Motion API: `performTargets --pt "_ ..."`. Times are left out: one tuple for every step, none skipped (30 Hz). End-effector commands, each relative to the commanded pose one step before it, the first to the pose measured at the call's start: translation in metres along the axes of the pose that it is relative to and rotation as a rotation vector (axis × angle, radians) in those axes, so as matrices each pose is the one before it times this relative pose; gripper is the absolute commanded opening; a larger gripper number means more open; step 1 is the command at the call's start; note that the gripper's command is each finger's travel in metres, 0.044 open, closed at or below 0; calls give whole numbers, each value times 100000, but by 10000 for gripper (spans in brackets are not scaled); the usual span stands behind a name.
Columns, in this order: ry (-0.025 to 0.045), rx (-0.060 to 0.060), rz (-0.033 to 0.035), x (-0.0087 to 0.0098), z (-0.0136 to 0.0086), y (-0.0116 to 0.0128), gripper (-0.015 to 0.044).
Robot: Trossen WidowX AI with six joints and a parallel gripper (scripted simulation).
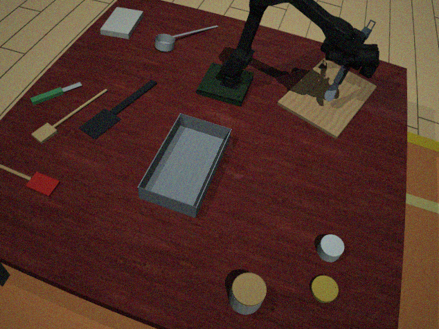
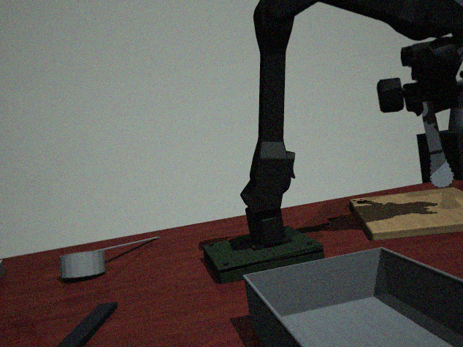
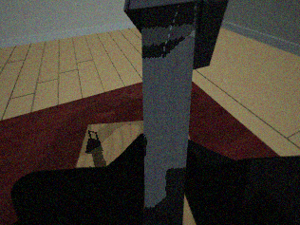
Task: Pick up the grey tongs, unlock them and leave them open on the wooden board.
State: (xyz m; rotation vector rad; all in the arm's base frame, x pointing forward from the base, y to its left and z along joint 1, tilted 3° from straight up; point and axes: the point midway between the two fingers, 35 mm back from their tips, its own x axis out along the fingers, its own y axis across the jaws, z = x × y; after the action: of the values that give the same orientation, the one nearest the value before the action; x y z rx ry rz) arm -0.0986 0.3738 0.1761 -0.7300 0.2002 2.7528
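The grey tongs (image 1: 341,75) (image 2: 434,139) (image 3: 166,98) hang steeply over the wooden board (image 1: 315,118) (image 2: 409,232) (image 3: 121,145), with the rounded tip end down and the narrow looped end up. The tip end looks a little above the board. The tong arms look close together; whether the lock is engaged cannot be told. My gripper (image 1: 345,65) (image 3: 157,138) is shut on the tongs, its dark fingers on either side of them in the wrist view. The roasting tin (image 1: 168,203) (image 2: 328,281) has nothing in it.
The robot's green base (image 1: 223,92) (image 2: 266,267) stands between board and saucepan (image 1: 165,43) (image 2: 82,264). A black spatula (image 1: 100,123), a green-handled knife (image 1: 47,95) and other utensils lie left. Several round containers, including a white one (image 1: 331,247), stand at the front right.
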Motion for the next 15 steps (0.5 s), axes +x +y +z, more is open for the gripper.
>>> performTargets --pt "8490 1880 165 690 -17 -276 -150" --pt "2333 474 101 191 -42 -45 -150" --pt "2341 446 93 186 -38 -39 -150" --pt "2342 460 49 178 -19 -31 -150" --pt "2356 390 74 174 -32 -30 -150" --pt "2364 362 65 168 -29 -25 -150" --pt "2371 334 55 162 -27 -20 -150" --pt "2377 306 44 156 -24 -16 -150" --pt "2383 278 32 150 -22 -11 -150" --pt "2389 250 20 143 -19 -7 -150" --pt "2394 223 7 136 -17 -3 -150" --pt "2400 195 -7 129 -15 1 -150" --pt "2404 167 -21 123 -13 5 -150" --pt "2408 139 -36 115 -12 8 -150" --pt "2412 112 -51 108 -10 12 -150"
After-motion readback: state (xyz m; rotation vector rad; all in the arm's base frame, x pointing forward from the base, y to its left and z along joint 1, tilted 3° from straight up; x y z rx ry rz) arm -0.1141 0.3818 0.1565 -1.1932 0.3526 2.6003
